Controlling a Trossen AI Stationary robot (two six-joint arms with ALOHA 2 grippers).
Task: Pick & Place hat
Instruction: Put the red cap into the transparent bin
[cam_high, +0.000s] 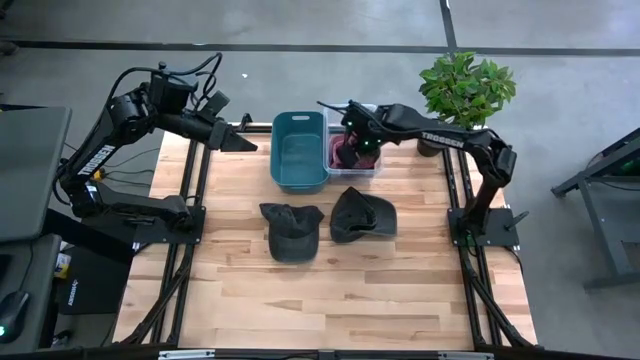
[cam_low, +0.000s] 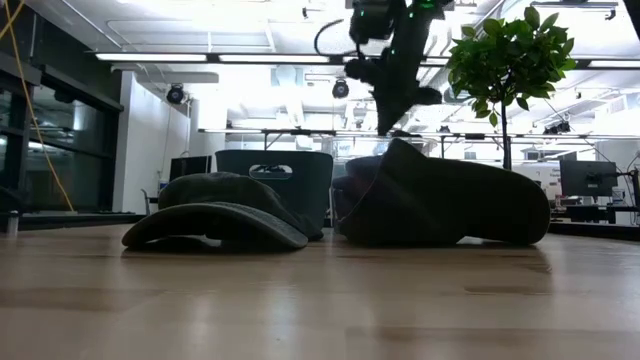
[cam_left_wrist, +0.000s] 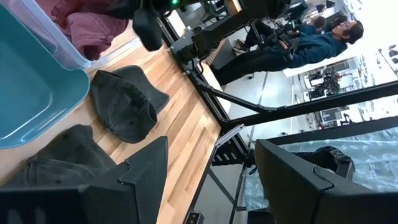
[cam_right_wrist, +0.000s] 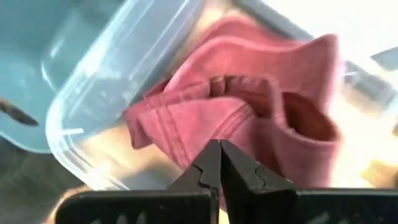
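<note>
A pink-maroon hat (cam_right_wrist: 249, 112) lies crumpled in a clear plastic bin (cam_right_wrist: 81, 112) at the table's far side, and shows in the high view as the maroon hat (cam_high: 337, 150). My right gripper (cam_right_wrist: 219, 146) is shut and points down over it; the high view places my right gripper (cam_high: 348, 150) above that bin. Two dark caps rest on the wood mid-table: one (cam_high: 290, 230) brim down, the other (cam_high: 362, 215) to its right. My left gripper (cam_high: 238, 142) waits open at the table's far left, and its own wrist view shows it (cam_left_wrist: 211, 155) holding nothing. My right gripper's shut fingertips (cam_right_wrist: 211, 155) stand over the pink hat's folded crown (cam_right_wrist: 205, 118), coming from above. I cannot tell whether they touch the cloth. No cloth shows between the fingers.
A teal bin (cam_high: 300, 150) stands just left of the clear bin (cam_high: 368, 168). A potted plant (cam_high: 465, 88) stands beyond the table's far right corner. Bare wood fills the near half of the table. People sit in the room beyond (cam_left_wrist: 311, 43).
</note>
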